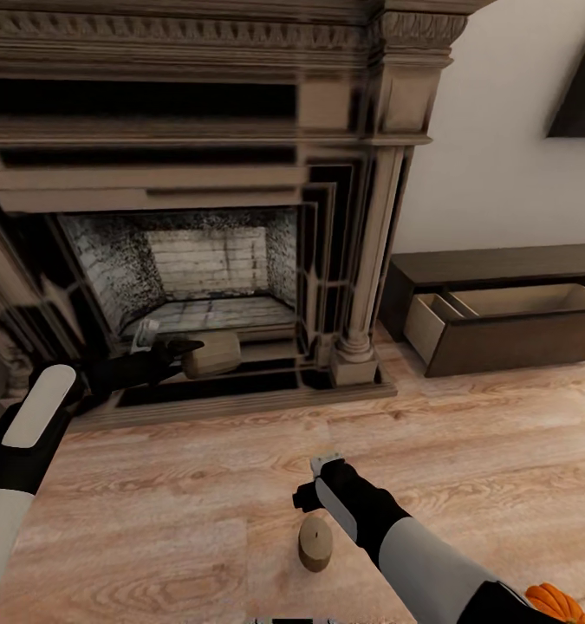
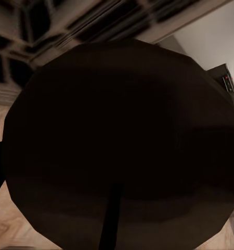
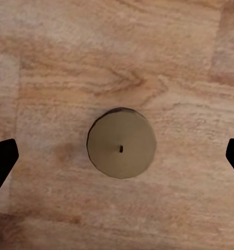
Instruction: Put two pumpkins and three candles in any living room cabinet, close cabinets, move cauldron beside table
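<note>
Tan wax fills our left claw (image 1: 186, 354): it is clamped on a candle (image 1: 212, 354) held before the fireplace (image 1: 240, 173), left of the cabinet (image 1: 500, 316) with its open drawer. Our right claw (image 3: 117, 156) hangs wide above a second candle (image 3: 121, 149) upright on the wood floor (image 1: 197, 485), centred between its fingertips (image 3: 2, 161). We read no writing anywhere.

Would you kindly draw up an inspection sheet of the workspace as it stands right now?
Surface: wood floor, bare around the candle.
Job's things: one candle upright on the floor; another candle held sideways before the fireplace; a pumpkin by the right arm; cabinet drawer open.
Clutter: nothing seen.
Grippers: left gripper shut on its candle; right gripper open above the floor candle.
Cables: nothing seen.
Surroundings: pale wall.
</note>
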{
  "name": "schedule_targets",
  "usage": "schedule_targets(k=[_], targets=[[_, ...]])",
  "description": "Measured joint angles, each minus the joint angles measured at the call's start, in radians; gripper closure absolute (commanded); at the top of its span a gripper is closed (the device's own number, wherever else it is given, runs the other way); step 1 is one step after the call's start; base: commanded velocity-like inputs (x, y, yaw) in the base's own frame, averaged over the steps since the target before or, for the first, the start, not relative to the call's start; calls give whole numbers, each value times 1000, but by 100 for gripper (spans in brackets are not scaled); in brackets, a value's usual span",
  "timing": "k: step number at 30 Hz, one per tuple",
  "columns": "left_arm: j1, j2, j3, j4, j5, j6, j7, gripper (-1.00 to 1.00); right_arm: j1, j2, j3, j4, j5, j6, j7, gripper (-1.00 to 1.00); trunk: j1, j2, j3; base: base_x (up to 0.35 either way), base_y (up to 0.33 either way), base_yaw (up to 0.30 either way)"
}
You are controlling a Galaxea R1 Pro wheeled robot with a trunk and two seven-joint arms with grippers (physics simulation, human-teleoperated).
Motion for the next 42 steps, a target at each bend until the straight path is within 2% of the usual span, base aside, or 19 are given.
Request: schedule_targets(k=[11,14,18,22,42], targets=[[0,-4,-1,-1,-1,-2,0,100,0,0,2,-1,2,-6,0,-100,5,-3,-43,0,0,4],[0,-4,-1,-1,-2,-2,0,100,0,0,4,-2,3,-35,0,-100,6,-3,-54,0,0,0],[0,-5,-2,-1,-2,-2,0,100,0,0,47,-4,3,-82,0,-100,8,-4,-70,0,0,0],[0,-6,-3,-2,-2,-2,0,100,-1,0,64,-24,4,-89,-4,-100,10,-5,-85,0,0,0],[0,-6,-3,-2,-2,-2,0,100,-2,0,69,-45,16,-90,-12,-100,19,-10,-162,0,0,0]])
